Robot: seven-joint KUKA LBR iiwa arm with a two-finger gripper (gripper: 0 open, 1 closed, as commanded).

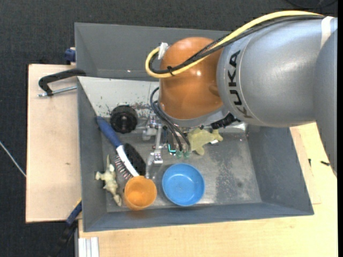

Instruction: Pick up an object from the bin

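A brush [124, 153] with a blue handle and a black head of dark bristles lies slantwise in the left half of the bin [278, 197]. Its handle points to the upper left and its head lies just left of the end effector [157, 148]. On the other side, just right of the end effector, a pale yellow piece [203, 139] of irregular shape lies on the bin floor near the middle. The end effector hangs low between these two, and which of them it is over cannot be told. Nothing shows held in it, and whether it is open or closed cannot be told, since the orange cover [187, 82] on the wrist hides much of it.

Below the end effector, towards the front wall, a round blue bowl [183, 184] stands open side up. An orange cup [140, 191] sits just beside the bowl on its left, near the brush head. Left of the cup, in the front left corner, lies a yellowish toy figure [109, 180]. A black round thing [123, 119] rests near the back wall, above the brush handle and left of the end effector.

The grey arm [284, 68] comes in from the right above the bin, with a yellow cable [257, 21] looping over it to the cover.
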